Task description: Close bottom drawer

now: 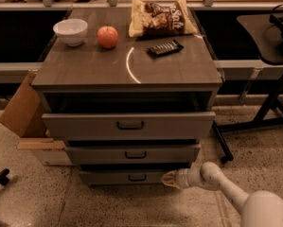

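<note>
I see bottom drawer (pixel 108 178) lowest in cabinet (pixel 127 63), front looks slightly out, long axis 9-to-3. Gripper (pixel 172 179) low at its right end; drawer front lies at 9 o'clock from it. Grip state: closed. I judge next push goes toward 12.

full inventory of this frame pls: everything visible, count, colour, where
bowl: 1, white, cabinet top, back left
apple: 1, red, right of the bowl
chip bag: 1, tan and brown, cabinet top, back right
snack bar: 1, dark, in front of the chip bag
cabinet: 1, grey-brown, centre
top drawer: 1, grey-brown, sticks out farthest
middle drawer: 1, grey-brown, below it
bottom drawer: 1, grey-brown, lowest tier
cardboard box: 1, brown, floor left of the cabinet
stand: 1, black, right edge
gripper: 1, pale, at the bottom drawer front's right end
arm: 1, white, lower right
</note>
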You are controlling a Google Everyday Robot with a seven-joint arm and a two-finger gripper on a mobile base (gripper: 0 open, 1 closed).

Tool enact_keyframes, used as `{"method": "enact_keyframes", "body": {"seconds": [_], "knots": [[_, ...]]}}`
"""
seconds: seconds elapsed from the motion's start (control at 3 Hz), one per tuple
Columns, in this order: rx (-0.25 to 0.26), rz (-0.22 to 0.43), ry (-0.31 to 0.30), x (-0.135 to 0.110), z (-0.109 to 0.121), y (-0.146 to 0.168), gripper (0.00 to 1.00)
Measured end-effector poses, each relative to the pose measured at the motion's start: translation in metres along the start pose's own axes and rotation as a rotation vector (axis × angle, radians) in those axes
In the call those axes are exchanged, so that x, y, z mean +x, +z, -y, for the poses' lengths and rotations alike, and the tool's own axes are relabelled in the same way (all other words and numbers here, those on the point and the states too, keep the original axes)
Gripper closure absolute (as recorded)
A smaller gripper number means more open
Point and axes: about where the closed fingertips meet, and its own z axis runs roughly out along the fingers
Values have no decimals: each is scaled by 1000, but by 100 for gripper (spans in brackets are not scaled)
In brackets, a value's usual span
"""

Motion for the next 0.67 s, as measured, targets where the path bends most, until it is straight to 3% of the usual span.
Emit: {"method": "enact_keyframes", "body": {"seconds": [0.67], "knots": [[-129,149,-141,-66,-58,-60,100]]}}
